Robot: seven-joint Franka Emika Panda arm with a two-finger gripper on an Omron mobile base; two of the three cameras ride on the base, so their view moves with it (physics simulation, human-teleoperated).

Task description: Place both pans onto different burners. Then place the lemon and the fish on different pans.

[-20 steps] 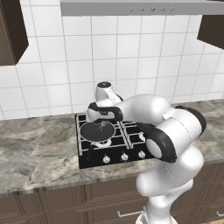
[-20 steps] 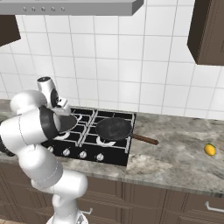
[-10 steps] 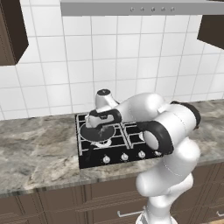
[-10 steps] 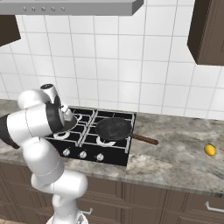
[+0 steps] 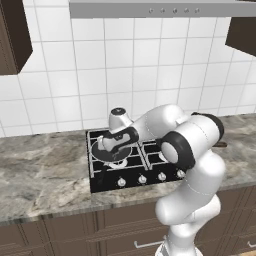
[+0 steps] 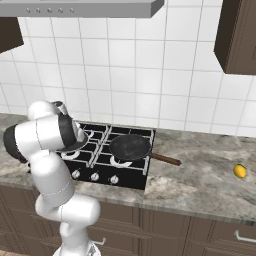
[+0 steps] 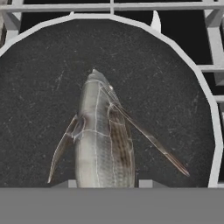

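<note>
Claw (image 7: 103, 186) lower than before, gripping fish (image 7: 103, 144), over pan (image 7: 39, 87)

We see a marbled grey counter (image 6: 200, 185) over dark wood cabinets (image 6: 200, 227), with a black cooktop (image 6: 127, 170) set into it. A pan (image 6: 131, 147) sits on the cooktop's right side, its handle reaching out over the stone. Well apart to the right, a lemon (image 6: 240, 171) lies on the counter.

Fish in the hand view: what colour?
Silvery grey with darker brownish streaks and fins; the fish shows best in the hand view, against the black pan.
</note>
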